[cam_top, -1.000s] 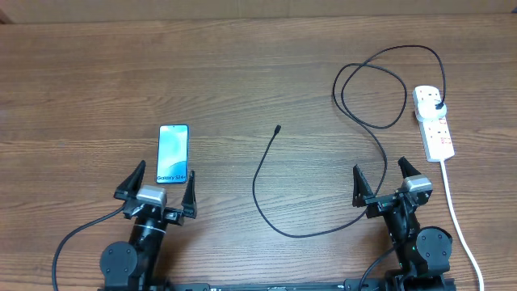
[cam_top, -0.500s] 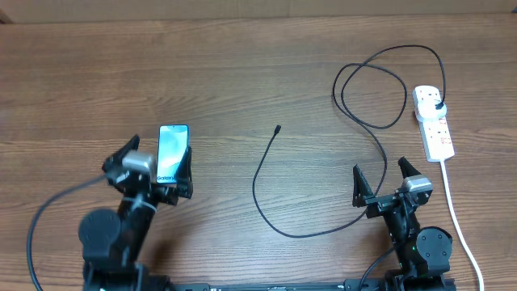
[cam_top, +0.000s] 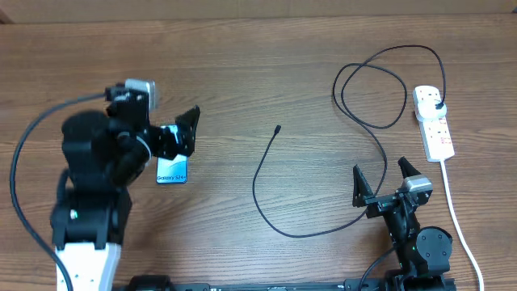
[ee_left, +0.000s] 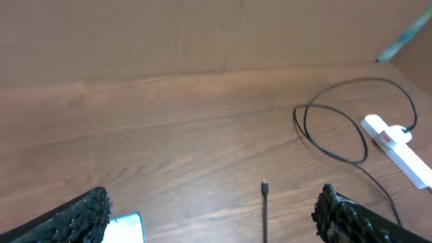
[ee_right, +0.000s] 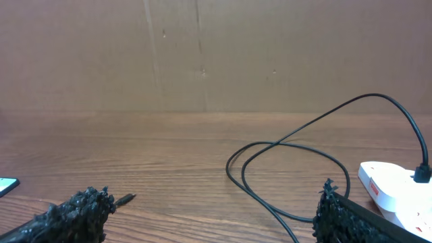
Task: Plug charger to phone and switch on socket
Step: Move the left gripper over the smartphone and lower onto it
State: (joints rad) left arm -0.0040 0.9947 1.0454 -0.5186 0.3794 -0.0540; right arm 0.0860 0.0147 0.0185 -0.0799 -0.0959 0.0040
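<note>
While the left tool [ee_left: 214, 202] hovers spread wide over the phone [cam_top: 171, 170] lying flat on the tabletop [cam_top: 242, 65], probably to steady it, the charger [cam_top: 254, 182] tip lies well apart; the right tool [cam_top: 378, 174] rests released too.

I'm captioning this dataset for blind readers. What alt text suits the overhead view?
Left gripper, open, hangs over the far end of a phone on a wooden table. A black charger lies loose mid-table, its tip free, its plug in a white socket at right. Right gripper sits open at the near edge.
</note>
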